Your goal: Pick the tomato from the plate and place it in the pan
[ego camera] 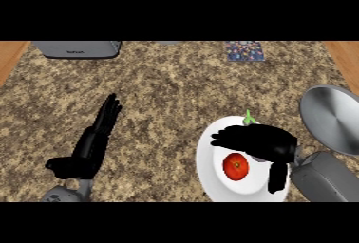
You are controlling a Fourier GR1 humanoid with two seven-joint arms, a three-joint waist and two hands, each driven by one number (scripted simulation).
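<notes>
A red tomato [236, 166] lies on the white plate [210, 161] at the lower right of the counter. My right hand [256, 141] hovers over the plate just above the tomato, fingers pointing left and slightly curled, thumb hanging down to the tomato's right; nothing is held. A small green stem-like bit [248, 117] shows at the plate's far rim. The grey pan [333, 118] sits at the right edge, right of the plate. My left hand [95, 142] rests at the lower left with straight fingers.
A grey appliance [77, 49] stands at the back left, and a patterned blue item [245, 51] at the back centre-right. Wooden borders flank the speckled granite counter [168, 95].
</notes>
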